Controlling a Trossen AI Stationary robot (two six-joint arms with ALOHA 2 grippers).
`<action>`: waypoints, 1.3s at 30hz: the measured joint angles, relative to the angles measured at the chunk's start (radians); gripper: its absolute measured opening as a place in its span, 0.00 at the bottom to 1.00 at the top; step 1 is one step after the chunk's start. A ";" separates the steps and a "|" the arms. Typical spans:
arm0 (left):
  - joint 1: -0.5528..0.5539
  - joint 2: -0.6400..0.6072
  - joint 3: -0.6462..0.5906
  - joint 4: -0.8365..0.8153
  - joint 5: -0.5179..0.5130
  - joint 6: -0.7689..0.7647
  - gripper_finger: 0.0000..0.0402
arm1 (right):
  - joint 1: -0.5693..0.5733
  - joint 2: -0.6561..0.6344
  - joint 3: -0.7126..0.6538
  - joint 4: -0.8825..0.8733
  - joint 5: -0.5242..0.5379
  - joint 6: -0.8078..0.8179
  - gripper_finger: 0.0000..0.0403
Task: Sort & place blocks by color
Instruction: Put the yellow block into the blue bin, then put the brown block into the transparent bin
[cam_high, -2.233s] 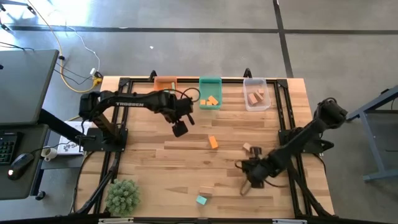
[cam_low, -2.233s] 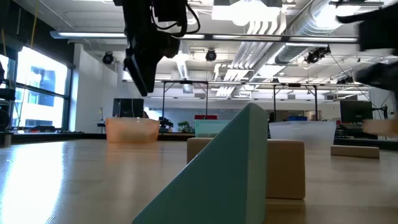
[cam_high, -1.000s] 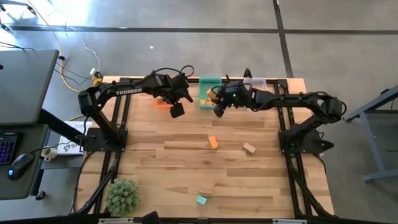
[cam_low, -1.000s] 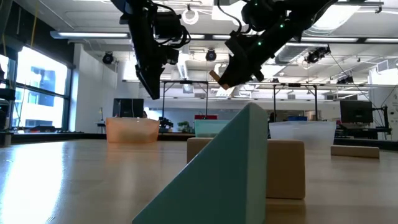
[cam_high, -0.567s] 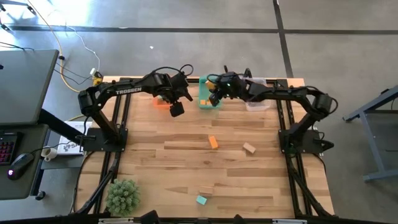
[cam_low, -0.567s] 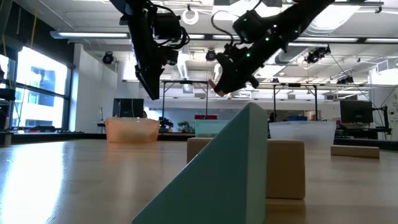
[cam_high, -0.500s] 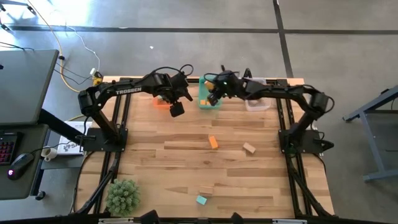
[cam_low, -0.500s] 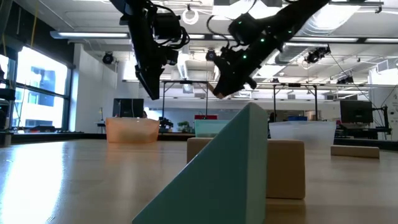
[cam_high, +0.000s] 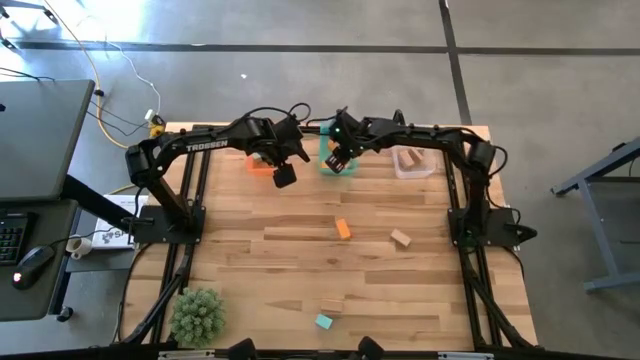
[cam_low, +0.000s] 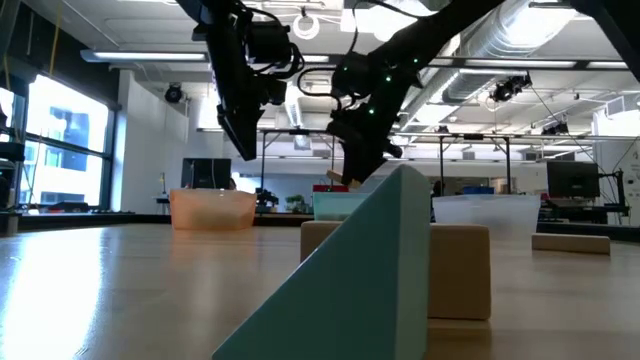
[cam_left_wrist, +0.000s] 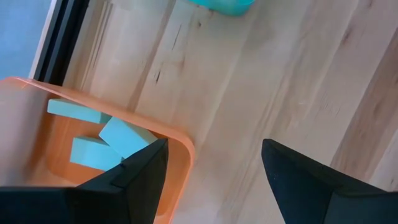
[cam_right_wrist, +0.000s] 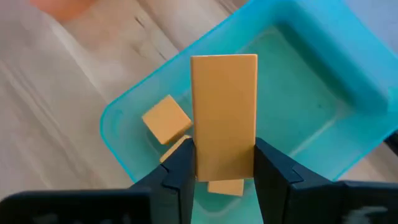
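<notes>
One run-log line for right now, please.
right pincer: grips orange bar over teal bin | left pincer: open beside orange bin

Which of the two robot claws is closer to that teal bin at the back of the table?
The right one. The right gripper hangs directly over the teal bin, pinching an orange block above it. The left gripper hangs open beside the orange bin, a short way off from the teal one.

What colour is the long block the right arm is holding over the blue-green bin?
Orange. The long orange block sits between the right gripper's jaws above the teal plastic bin; the right wrist view shows it best.
</notes>
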 joint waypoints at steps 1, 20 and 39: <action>0.000 0.000 0.000 0.000 0.000 0.000 0.61 | 0.000 0.009 0.006 -0.007 -0.008 0.003 0.28; -0.001 0.000 0.000 0.000 -0.045 0.000 0.61 | 0.011 0.024 0.016 -0.048 -0.026 0.038 0.51; -0.179 0.000 0.000 -0.001 0.155 -0.053 0.61 | 0.052 -0.255 0.016 -0.142 -0.006 0.187 0.55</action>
